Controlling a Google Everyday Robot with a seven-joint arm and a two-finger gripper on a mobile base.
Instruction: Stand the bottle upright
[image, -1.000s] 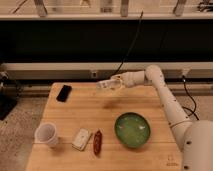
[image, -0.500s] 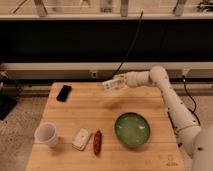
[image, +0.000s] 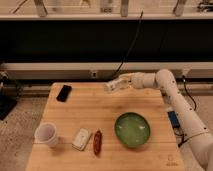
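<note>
Translucent slim bottle (image: 112, 86), held sideways in gripper (image: 120, 84), above wooden table (image: 90, 112)

Lab: cabled wall rail (image: 75, 67), end effector (image: 118, 85) above wooden table (image: 95, 112).

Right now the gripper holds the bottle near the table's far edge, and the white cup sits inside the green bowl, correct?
No. The camera view shows the white cup standing on the table near its front corner, well apart from the green bowl. The gripper does hold the bottle near the table's far edge.
</note>
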